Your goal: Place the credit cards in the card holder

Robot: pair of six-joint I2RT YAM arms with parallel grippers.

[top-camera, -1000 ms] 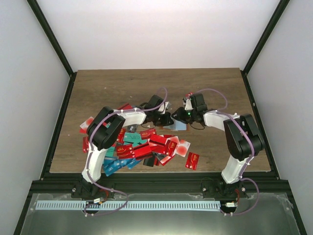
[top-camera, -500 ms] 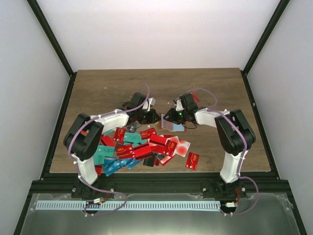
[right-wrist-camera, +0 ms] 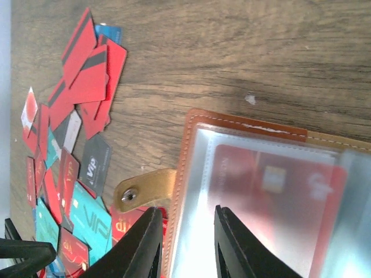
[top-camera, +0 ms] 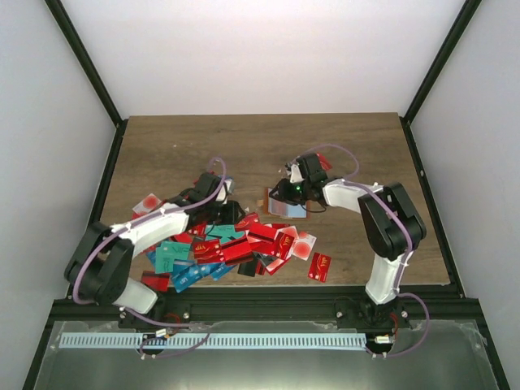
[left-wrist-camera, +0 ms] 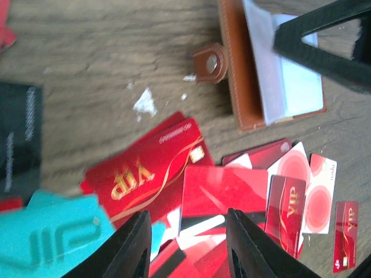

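The brown card holder [top-camera: 284,208] lies open on the wood, right of centre. In the right wrist view its stitched edge [right-wrist-camera: 188,174] and snap tab show, with a red card [right-wrist-camera: 272,191] inside a clear sleeve. My right gripper [top-camera: 281,193] is open, its jaws [right-wrist-camera: 186,243] straddling the holder's left edge. The credit cards [top-camera: 244,244] lie in a heap in front of the holder, mostly red, some teal. My left gripper [top-camera: 226,213] is open and empty above red cards [left-wrist-camera: 223,191], with the holder [left-wrist-camera: 246,87] beyond it.
A single red card [top-camera: 319,266] lies apart at the front right. A white and red card [top-camera: 146,203] lies at the heap's far left. A black card [left-wrist-camera: 17,139] and a teal card [left-wrist-camera: 52,243] lie left of the left gripper.
My left arm has swung back to the left, away from the holder, and its gripper now hangs over the heap. My right gripper has stayed at the holder, shifting slightly left.
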